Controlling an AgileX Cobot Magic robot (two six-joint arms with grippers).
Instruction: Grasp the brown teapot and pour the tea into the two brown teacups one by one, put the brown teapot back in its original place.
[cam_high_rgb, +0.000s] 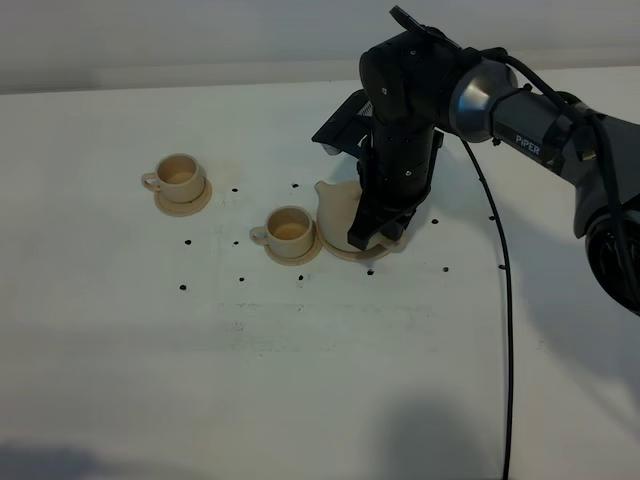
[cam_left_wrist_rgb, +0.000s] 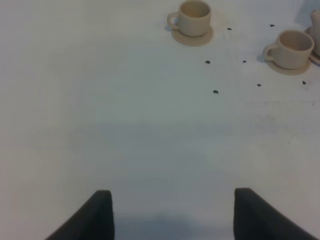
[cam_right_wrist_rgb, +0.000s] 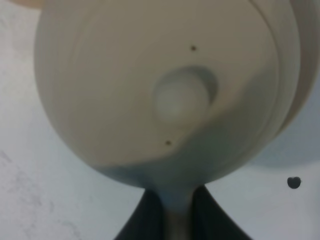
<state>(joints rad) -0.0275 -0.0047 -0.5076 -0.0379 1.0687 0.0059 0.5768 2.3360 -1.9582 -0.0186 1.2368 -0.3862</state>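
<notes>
Teapot (cam_high_rgb: 335, 212) mostly hidden behind right gripper (cam_right_wrist_rgb: 174, 216) clamped on its handle.

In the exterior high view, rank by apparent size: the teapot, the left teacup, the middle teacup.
1. teapot: largest, though partly hidden by the right arm.
2. left teacup and middle teacup: alike, unranked.

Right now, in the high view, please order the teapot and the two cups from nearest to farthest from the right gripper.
1. The teapot, held by the right gripper.
2. The cup beside the teapot, on its left.
3. The cup farther left, far back.
</notes>
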